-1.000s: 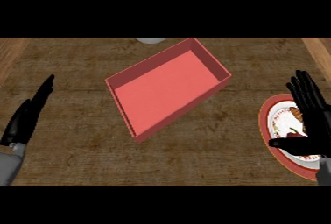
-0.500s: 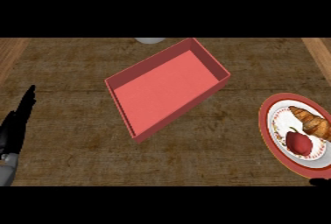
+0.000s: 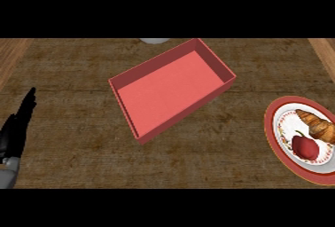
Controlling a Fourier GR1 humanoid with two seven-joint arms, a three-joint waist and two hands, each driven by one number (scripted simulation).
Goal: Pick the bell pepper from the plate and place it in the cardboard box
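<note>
Head view. The pepper (image 3: 305, 146) lies on the plate (image 3: 269, 127) at the right edge, just beside a croissant (image 3: 318, 125). The red box (image 3: 171, 91) sits askew at centre of the tabletop (image 3: 78, 80), well apart from the plate. The left hand (image 3: 14, 133), lower left, rests open with fingers straight.

We are looking down at the counter (image 3: 78, 88), where the red box (image 3: 171, 88) is lying open, turned at an angle. At the right, the plate (image 3: 269, 128) is carrying the red bell pepper (image 3: 305, 147) beside a croissant (image 3: 317, 125). Our left hand (image 3: 18, 128) is resting at the left edge, fingers straight.
</note>
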